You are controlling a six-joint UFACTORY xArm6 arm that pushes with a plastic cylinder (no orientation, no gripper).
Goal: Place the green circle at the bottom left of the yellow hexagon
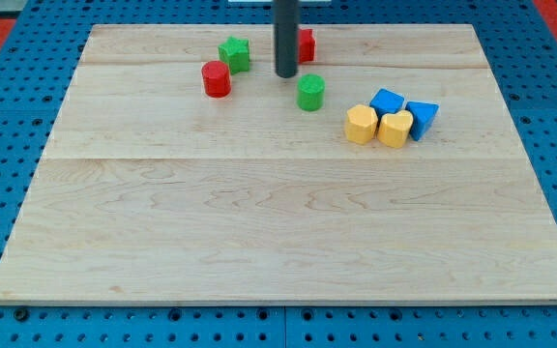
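The green circle [310, 93] stands on the wooden board [278, 222] near the view's top centre. The yellow hexagon [361, 125] lies to its lower right, touching a second yellow block [395, 129]. My tip [286, 74] is the lower end of the dark rod, just to the upper left of the green circle, a small gap away from it.
A red cylinder [217, 79] and a green star-like block [235, 53] lie at the view's top left of the rod. A red block [305, 44] is partly hidden behind the rod. Two blue blocks [387, 101] [422, 118] touch the yellow pair.
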